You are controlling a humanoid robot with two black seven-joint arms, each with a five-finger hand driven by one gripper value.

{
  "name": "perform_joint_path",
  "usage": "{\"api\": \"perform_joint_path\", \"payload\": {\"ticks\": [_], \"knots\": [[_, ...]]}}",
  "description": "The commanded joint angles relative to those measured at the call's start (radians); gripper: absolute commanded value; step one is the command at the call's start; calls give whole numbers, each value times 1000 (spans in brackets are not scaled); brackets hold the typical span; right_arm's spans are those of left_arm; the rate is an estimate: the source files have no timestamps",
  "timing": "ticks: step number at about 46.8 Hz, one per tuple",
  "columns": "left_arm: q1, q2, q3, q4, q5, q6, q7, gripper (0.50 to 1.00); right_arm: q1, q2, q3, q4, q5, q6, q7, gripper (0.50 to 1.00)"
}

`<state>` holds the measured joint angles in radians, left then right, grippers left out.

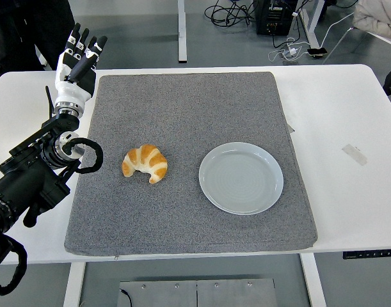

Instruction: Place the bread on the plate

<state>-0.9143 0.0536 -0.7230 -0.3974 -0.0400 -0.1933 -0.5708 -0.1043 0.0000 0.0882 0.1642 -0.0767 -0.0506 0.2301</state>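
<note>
The bread is a golden, crescent-shaped croissant. It lies on the grey mat, left of centre, with its two tips pointing toward the near edge. It touches nothing else.

Handling estimate: the bread is likely very light, soft and flaky. A firm squeeze would crush or tear the crust. The thick middle of the arch is the best place to take hold, with fingers on the far side and the thumb on the near side. The thin tips are probably the weakest parts and should be avoided. Light pressure should suffice, since the crust is dry and not slippery.

The plate is round, pale blue-grey and empty. It sits on the mat to the right of the bread, near it but apart, with bare mat between them. The transfer is a short sideways carry with a small lift over the rim.

The left robot hand is raised at the far left corner of the mat, well apart from the bread. Its fingers are extended upward and hold nothing. The grasp is not yet begun. The right robot hand is not in view.

The mat rests on the white desk.
</note>
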Motion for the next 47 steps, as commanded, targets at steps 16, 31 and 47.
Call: {"api": "perform_joint_path", "payload": {"ticks": [16, 31, 47], "knots": [[-32, 37, 76, -35, -1, 8, 22, 971, 0, 0, -1, 0, 0, 0, 0, 1000], [-100, 156, 191, -47, 5, 12, 121, 971, 0, 0, -1, 0, 0, 1, 0, 1000], [-215, 290, 477, -75, 18, 3, 134, 978, 0, 0, -1, 0, 0, 0, 0, 1000]]}}
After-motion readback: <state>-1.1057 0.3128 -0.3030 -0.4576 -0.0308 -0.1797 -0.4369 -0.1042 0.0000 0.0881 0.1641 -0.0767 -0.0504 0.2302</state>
